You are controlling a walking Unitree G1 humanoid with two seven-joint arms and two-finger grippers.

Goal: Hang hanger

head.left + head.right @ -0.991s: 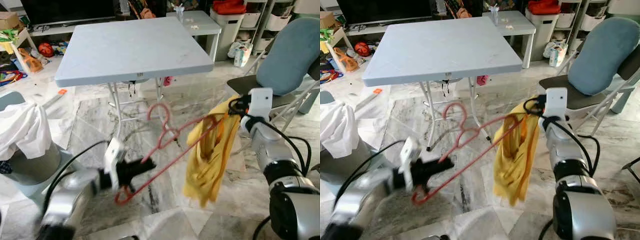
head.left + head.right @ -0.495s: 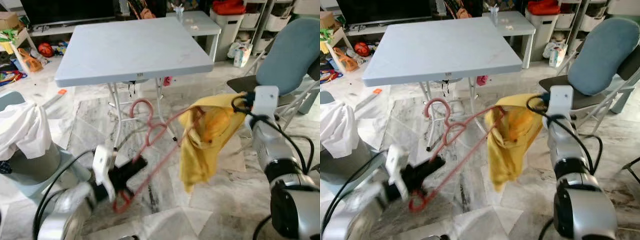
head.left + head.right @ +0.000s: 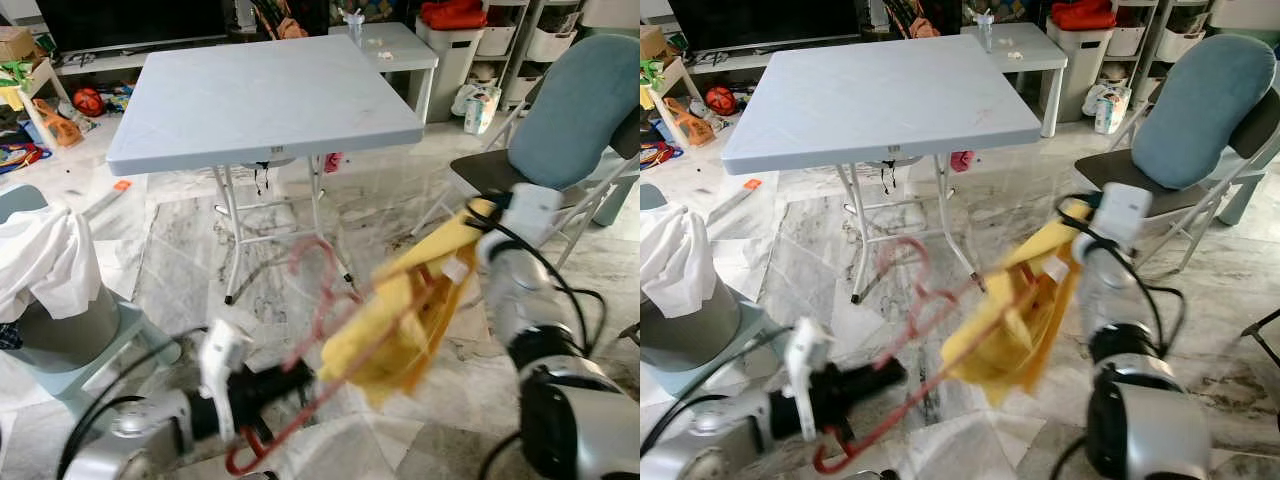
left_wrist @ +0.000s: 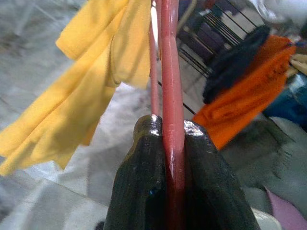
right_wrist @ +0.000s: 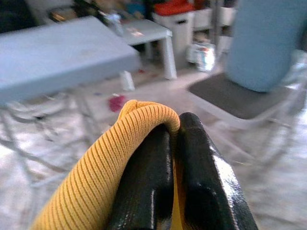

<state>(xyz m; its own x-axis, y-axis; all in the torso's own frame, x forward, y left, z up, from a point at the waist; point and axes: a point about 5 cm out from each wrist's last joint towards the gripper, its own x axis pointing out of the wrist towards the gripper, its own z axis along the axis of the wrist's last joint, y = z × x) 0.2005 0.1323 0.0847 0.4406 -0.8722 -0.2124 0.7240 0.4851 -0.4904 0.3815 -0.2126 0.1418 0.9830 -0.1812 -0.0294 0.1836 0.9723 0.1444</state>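
Note:
A red plastic hanger (image 3: 312, 340) is held low in front of me, its hook pointing up toward the table. My left gripper (image 3: 300, 378) is shut on the hanger's shoulder, which shows pinched between the two black fingers (image 4: 144, 182). A yellow garment (image 3: 400, 320) is draped over the hanger's far end and stretches up to my right gripper (image 3: 484, 214). The right gripper is shut on the garment's ribbed edge (image 5: 120, 158), beside the chair. Both garment and hanger look motion-blurred.
A grey folding table (image 3: 260, 95) stands ahead, a blue-backed chair (image 3: 570, 110) at the right. A laundry basket with white cloth (image 3: 40, 270) sits at the left. Orange and dark clothes hang on a rack (image 4: 240, 96). Marble floor lies below.
The left gripper and hanger have shifted right. The garment has swung left and spread along the hanger, and the right gripper has dropped a little.

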